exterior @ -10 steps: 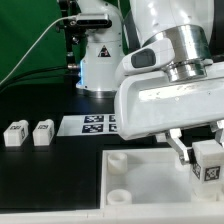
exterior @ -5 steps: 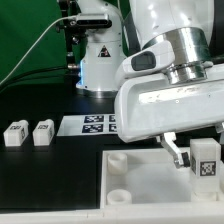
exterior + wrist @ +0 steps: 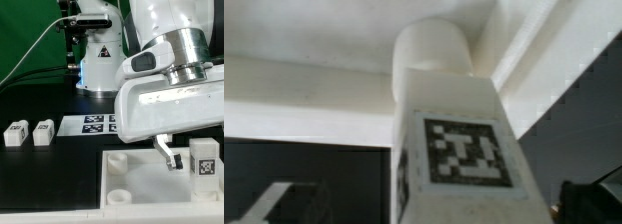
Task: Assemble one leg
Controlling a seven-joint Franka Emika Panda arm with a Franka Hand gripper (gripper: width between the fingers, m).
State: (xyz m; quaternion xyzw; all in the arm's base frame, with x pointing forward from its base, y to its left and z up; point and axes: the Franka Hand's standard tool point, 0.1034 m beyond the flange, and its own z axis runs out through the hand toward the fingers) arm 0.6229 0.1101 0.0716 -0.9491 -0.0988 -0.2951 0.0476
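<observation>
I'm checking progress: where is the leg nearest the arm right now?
At the exterior view's right edge, the leg is upright over the right side of the white board, below the arm.

The leg [image 3: 204, 160] is white with a black-and-white tag [image 3: 462, 152]; the board [image 3: 135, 180] white; the table [image 3: 45, 170] black.

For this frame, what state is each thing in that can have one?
gripper: around one leg, open or shut unclear
leg at the gripper: upright, tag facing the exterior camera
loose legs: lying side by side, untouched
board: lying flat, two visible sockets empty
marker board: lying flat
</observation>
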